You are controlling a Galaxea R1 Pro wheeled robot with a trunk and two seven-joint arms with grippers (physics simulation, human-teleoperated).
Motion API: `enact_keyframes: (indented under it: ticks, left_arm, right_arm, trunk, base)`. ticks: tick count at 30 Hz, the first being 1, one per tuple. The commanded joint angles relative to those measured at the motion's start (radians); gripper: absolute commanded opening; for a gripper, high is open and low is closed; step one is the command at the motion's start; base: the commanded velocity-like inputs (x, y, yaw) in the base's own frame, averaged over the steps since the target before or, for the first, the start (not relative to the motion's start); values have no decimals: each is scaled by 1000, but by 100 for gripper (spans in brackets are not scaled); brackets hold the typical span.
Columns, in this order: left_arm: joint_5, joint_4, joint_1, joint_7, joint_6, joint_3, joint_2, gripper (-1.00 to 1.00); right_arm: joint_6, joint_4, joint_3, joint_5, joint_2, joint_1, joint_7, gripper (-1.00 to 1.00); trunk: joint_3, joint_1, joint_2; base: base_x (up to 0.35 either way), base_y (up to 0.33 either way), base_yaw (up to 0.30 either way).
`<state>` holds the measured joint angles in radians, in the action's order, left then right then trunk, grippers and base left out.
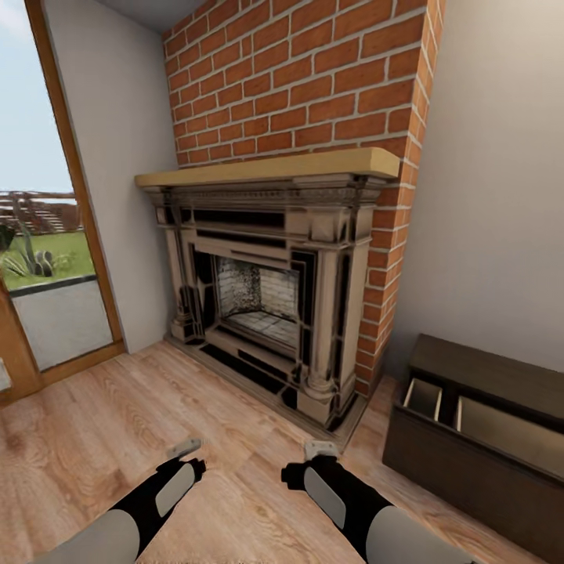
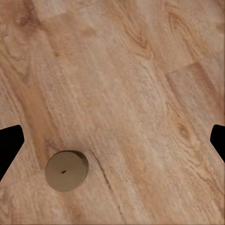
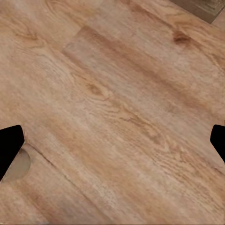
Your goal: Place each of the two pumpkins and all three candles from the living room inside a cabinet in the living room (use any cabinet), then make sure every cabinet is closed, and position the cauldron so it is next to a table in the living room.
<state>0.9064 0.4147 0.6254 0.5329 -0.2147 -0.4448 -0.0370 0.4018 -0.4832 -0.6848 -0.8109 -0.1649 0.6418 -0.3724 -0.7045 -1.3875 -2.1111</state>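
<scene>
A short cream-beige candle stands upright on the light wood plank floor, seen from above in the left wrist view. It lies below my left gripper, which is open, closer to one of its black fingertips. An edge of a candle also peeks out beside one fingertip of my open right gripper. In the head view both grippers, left and right, hang low over the floor before the fireplace. The dark-brown cabinet stands at the right with a drawer open, its pale divided interior showing.
A stone-coloured fireplace surround with a wooden mantel stands straight ahead under the red brick chimney. A tall glass door in a wood frame is at the left. Bare plank floor stretches between them.
</scene>
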Motion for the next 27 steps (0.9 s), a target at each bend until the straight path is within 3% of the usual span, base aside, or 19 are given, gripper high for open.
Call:
enact_keyframes:
  ticks: [1, 9, 16, 24, 27]
  left_arm:
    - [5, 3, 1, -3, -5, -8, -2, 100]
    - [6, 3, 0, -22, -5, -7, -5, 100]
    - [6, -9, 0, -24, -6, -6, -6, 100]
    - [-1, -35, -1, -24, -5, -6, -4, 100]
    - [-1, -35, -1, -24, -5, -6, -4, 100]
  right_arm:
    - [-2, -2, -7, -9, 1, 1, -2, 100]
    - [-10, -1, -7, -8, 1, 1, 16, 100]
    - [-11, -2, -7, -8, 1, 1, 19, 100]
    - [-27, -2, -10, 1, 0, -19, 37, 100]
    - [-37, -2, -38, 21, -2, -24, 57, 100]
  trunk:
    - [-2, 0, -1]
    - [-7, 0, -1]
    - [-12, 0, -1]
    - [-13, 0, -1]
    - [-13, 0, -1]
  base:
    - [0, 22, 269]
    - [0, 13, 268]
    - [0, 218, 261]
    - [0, 279, 47]
    - [0, 155, 3]
